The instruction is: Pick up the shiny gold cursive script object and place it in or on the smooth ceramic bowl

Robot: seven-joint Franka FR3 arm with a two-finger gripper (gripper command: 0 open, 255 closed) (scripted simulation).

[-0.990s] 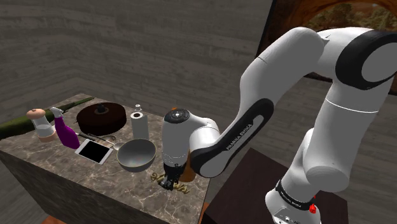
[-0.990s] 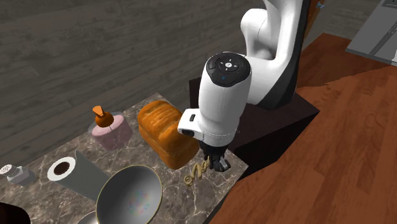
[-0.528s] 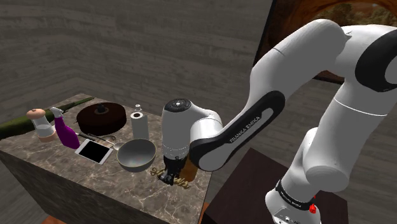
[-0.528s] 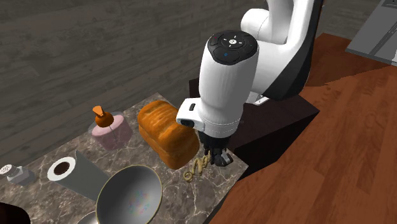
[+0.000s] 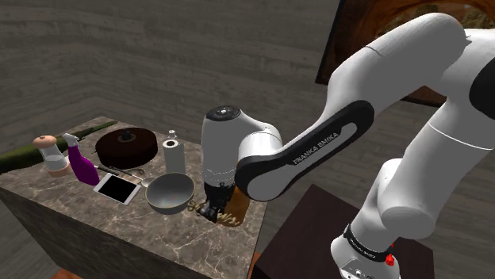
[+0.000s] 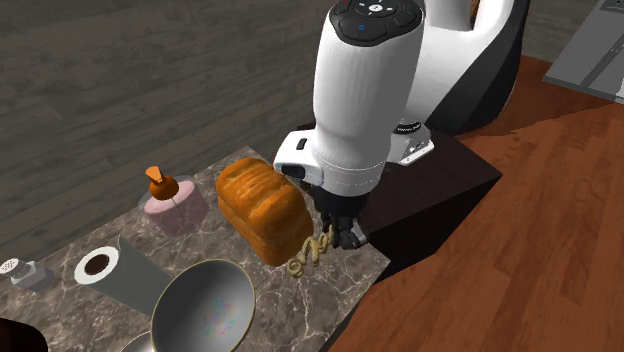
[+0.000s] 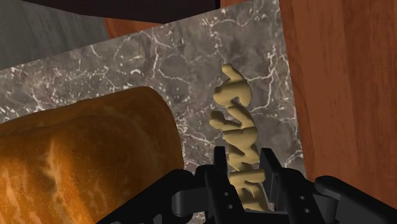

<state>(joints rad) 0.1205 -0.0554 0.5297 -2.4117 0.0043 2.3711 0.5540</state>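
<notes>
**A:** What does the wrist view give you that the outside views don't?

**B:** The grip itself. My black end effector (image 7: 243, 162) is closed narrow on the near end of the gold cursive script piece (image 7: 234, 114), with one finger on each side. The rest of the piece runs out ahead of the fingers over the dark, veined marble table (image 7: 191, 57), just beside the orange-brown bread loaf (image 7: 83, 153).

**A:** And from outside?

**B:** The shoulder view shows the plain grey round bowl (image 5: 169, 193). It sits near my end effector (image 5: 210, 210), toward that view's left, not touching it. In the second exterior view the gold cursive script piece (image 6: 312, 252) hangs slanted from my end effector (image 6: 345, 235) near the table's edge. It is close to the bread loaf (image 6: 262, 208). I cannot tell whether its low end touches the table.

**A:** How does the piece look?

**B:** It is thick, rounded, joined letters in a dull yellow-gold.
</notes>
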